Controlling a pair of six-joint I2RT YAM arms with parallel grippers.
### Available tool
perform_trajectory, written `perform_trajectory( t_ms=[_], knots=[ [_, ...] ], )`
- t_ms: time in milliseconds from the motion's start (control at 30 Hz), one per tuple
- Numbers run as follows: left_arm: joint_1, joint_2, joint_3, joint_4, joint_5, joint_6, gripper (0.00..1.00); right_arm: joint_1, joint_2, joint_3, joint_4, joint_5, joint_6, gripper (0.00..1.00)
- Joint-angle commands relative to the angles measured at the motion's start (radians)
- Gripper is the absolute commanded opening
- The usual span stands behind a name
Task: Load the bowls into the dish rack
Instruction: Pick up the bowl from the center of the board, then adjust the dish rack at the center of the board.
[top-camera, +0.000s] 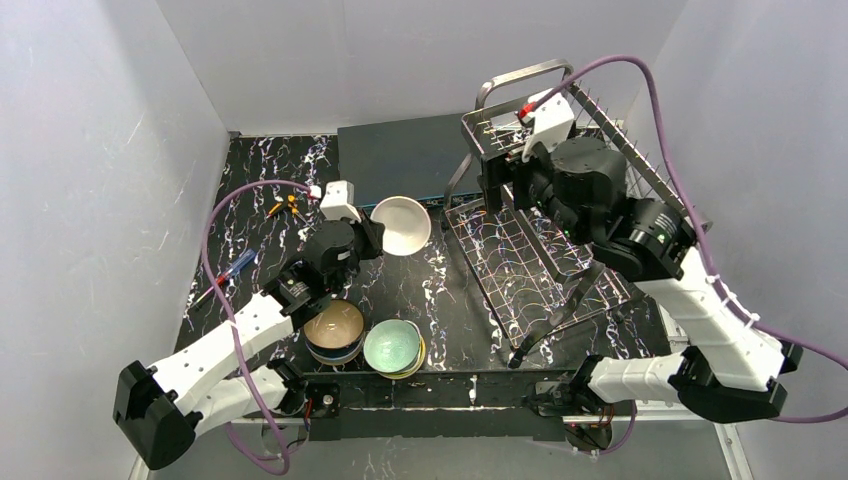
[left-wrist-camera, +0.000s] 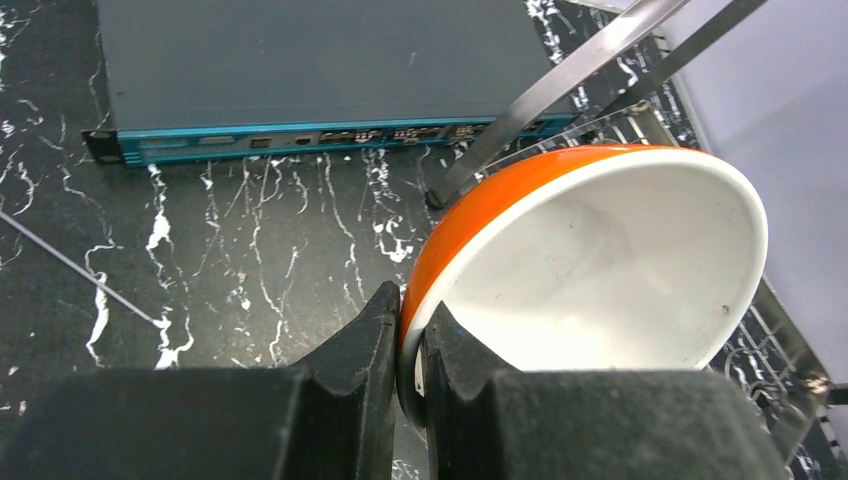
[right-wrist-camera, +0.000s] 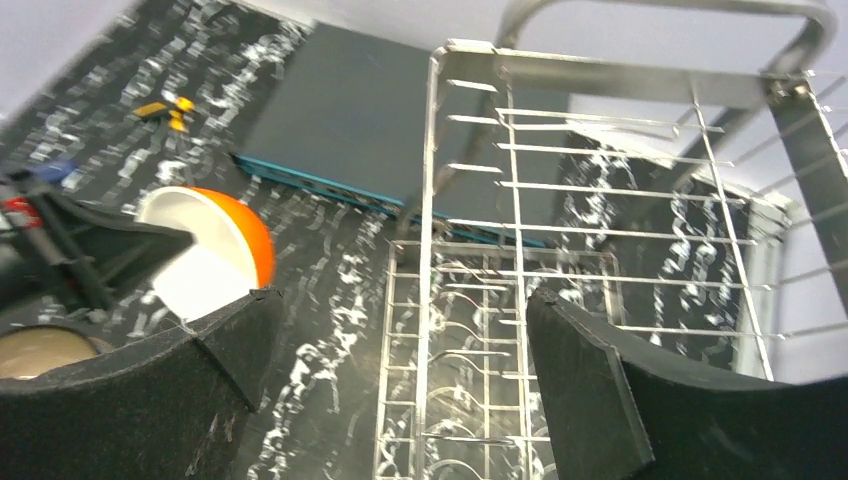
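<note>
There is one orange-and-white bowl (top-camera: 402, 225), plus two stacks of bowls: a beige-topped stack (top-camera: 333, 325) and a green-topped stack (top-camera: 392, 346), each perhaps two or three deep. There is also one wire rack (top-camera: 500, 262), one flat teal box (top-camera: 405, 160), one screwdriver (top-camera: 228, 272) and one yellow-handled tool (top-camera: 285, 207).

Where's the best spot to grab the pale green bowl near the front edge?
Probably its rim, from above: the pale green bowl sits upright, nested in a yellow bowl that hides its wall. Take the right-hand rim, one of the jaws inside, since the beige bowl crowds its left.
</note>
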Motion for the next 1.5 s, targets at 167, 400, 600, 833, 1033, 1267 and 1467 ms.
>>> perform_trajectory(
  t_ms=[167,400,600,833,1033,1267,1467],
  knots=[
    [0.001,0.008,-0.036,0.106,-0.058,0.098,0.00,-0.001,0.136,0.127,-0.287,0.161,0.096,0.98],
    [0.001,0.052,-0.040,0.128,-0.045,0.137,0.00,-0.014,0.178,0.104,-0.315,-0.106,0.221,0.96],
    [-0.015,0.061,-0.027,0.128,-0.033,0.211,0.00,-0.025,0.166,0.064,-0.218,-0.349,0.321,0.96],
    [-0.078,0.096,-0.002,0.128,-0.043,0.326,0.00,-0.026,0.157,0.023,-0.082,-0.460,0.397,0.95],
    [-0.102,0.177,0.021,0.136,-0.104,0.380,0.00,-0.026,0.107,0.002,-0.047,-0.278,0.359,0.99],
    [-0.149,0.326,0.103,0.198,-0.198,0.478,0.00,-0.026,0.025,-0.032,0.094,-0.171,0.286,0.99],
    [-0.199,0.476,0.200,0.320,-0.294,0.587,0.00,-0.027,-0.067,-0.100,0.193,-0.123,0.235,0.99]
  ],
)
